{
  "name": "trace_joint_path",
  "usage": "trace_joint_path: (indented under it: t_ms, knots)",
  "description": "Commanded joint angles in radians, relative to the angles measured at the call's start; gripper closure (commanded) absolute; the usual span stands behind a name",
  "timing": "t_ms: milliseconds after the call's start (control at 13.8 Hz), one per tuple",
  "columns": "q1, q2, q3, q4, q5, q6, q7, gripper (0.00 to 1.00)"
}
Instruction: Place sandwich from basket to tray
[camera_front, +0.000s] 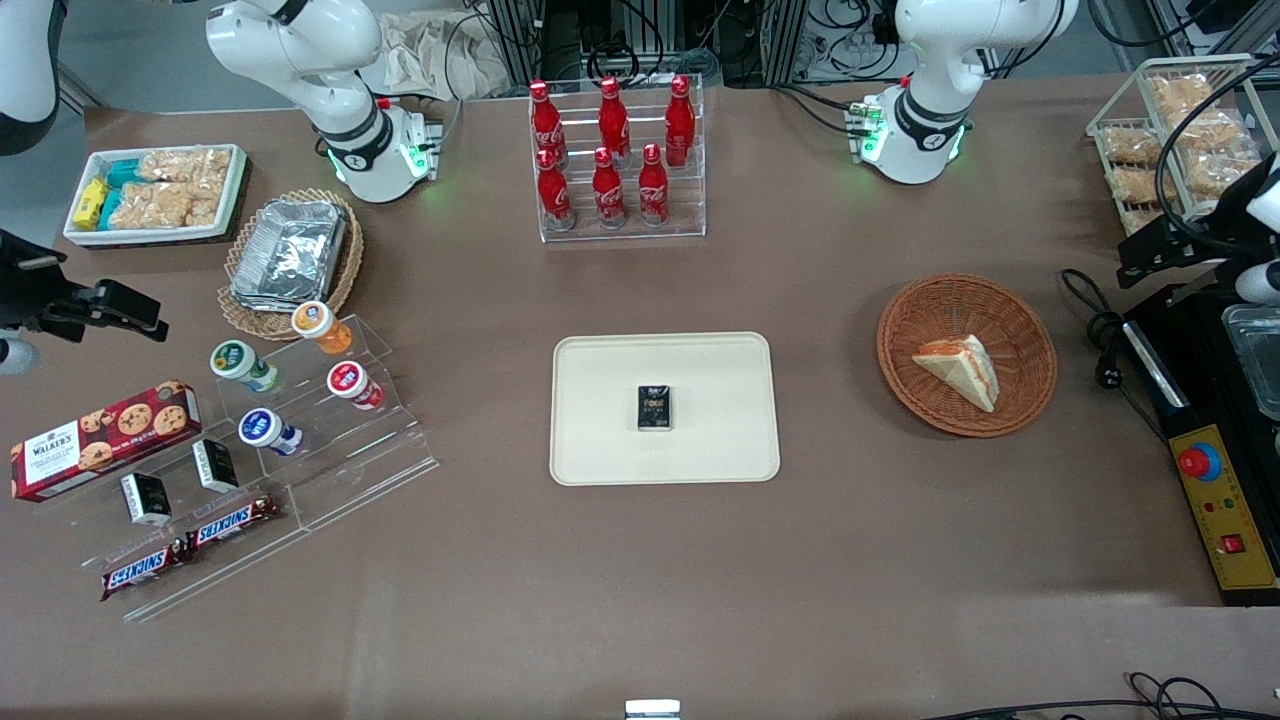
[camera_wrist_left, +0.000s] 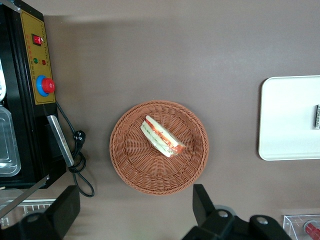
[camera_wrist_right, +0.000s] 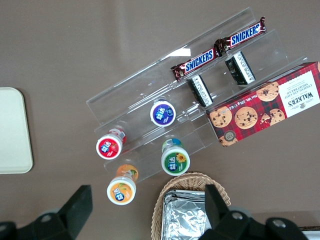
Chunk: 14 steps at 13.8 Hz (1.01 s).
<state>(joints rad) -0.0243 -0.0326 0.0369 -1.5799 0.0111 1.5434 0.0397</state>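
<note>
Sandwich (camera_wrist_left: 161, 137) lies in basket (camera_wrist_left: 130, 160), toward the working arm's end of the table. Gripper (camera_wrist_left: 135, 210) is raised above the basket, fingers (camera_wrist_left: 64, 207) spread apart, clear of the sandwich; tray (camera_front: 600, 450) lies well apart

Left arm raised at table end, gripper (camera_wrist_left: 135, 210) jaws spread wide.

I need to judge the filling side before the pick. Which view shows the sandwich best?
The left wrist view: the sandwich shows its filling edge from above in the basket, between the open gripper's fingers. The front view shows it smaller; the right wrist view misses it.
</note>
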Motion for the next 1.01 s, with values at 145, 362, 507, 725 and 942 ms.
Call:
trace_joint_path:
  t_ms: [145,362,507,725,942]
  knots:
    - [0.007,0.025,-0.003,0.031,0.003,-0.006,0.002,0.0]
    - [0.006,0.042,-0.005,0.026,0.001,-0.005,-0.122,0.0]
    - [0.006,0.048,-0.006,0.015,-0.003,-0.005,-0.23,0.0]
    - [0.007,0.043,-0.003,-0.034,-0.029,-0.003,-0.386,0.0]
    - [0.003,0.004,-0.012,-0.17,-0.016,0.097,-0.48,0.0]
